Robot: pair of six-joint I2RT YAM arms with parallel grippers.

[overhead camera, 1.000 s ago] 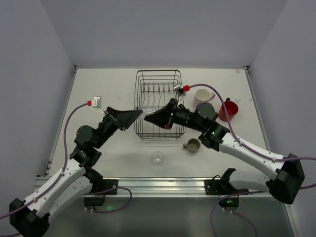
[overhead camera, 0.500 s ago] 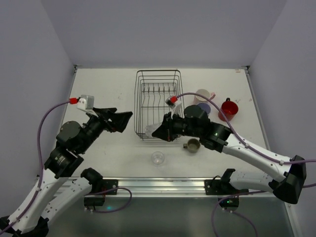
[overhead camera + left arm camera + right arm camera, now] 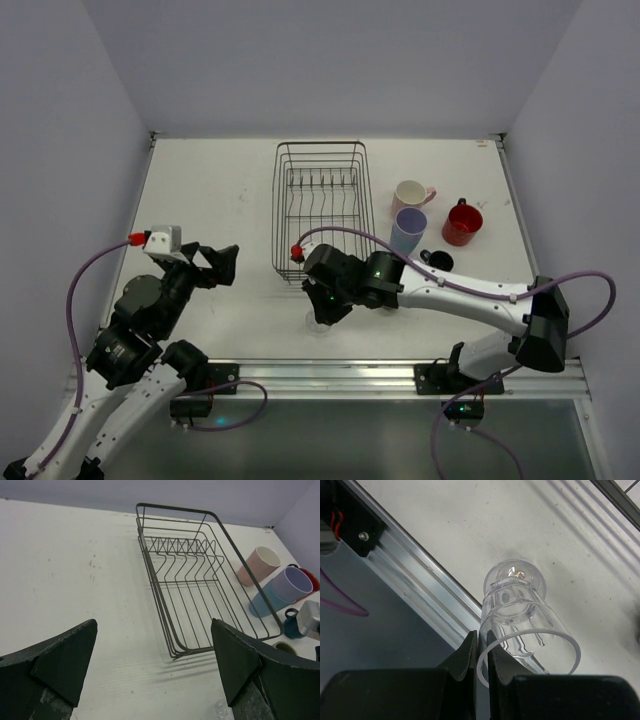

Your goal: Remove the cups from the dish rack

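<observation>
Showing the right end effector (image 3: 320,310) at 6 o'clock of the rack (image 3: 320,205), close to the front edge of the desk (image 3: 210,190). Its fingers (image 3: 465,655) are drawn narrow on the rim of a clear glass (image 3: 520,625), one finger outside the wall and one inside. The glass hangs tilted, with its mouth toward the wrist camera and its base toward the desk, just beside the rail (image 3: 420,575). Whether the base touches the desk cannot be told. The left end effector (image 3: 222,262) lies at 9 o'clock of the rack, well apart from it, with fingers spread wide and holding nothing. The rack stands toward 12 o'clock of the desk. At 3 o'clock of the rack, on the desk, stand the pink mug (image 3: 410,194), the lavender tumbler (image 3: 408,225), which appears nested in a light blue tumbler (image 3: 262,602), and the red mug (image 3: 462,222). Nearer 4 o'clock stands the dark blue cup (image 3: 437,260). An olive cup (image 3: 282,647) shows only partly in the left wrist view.
</observation>
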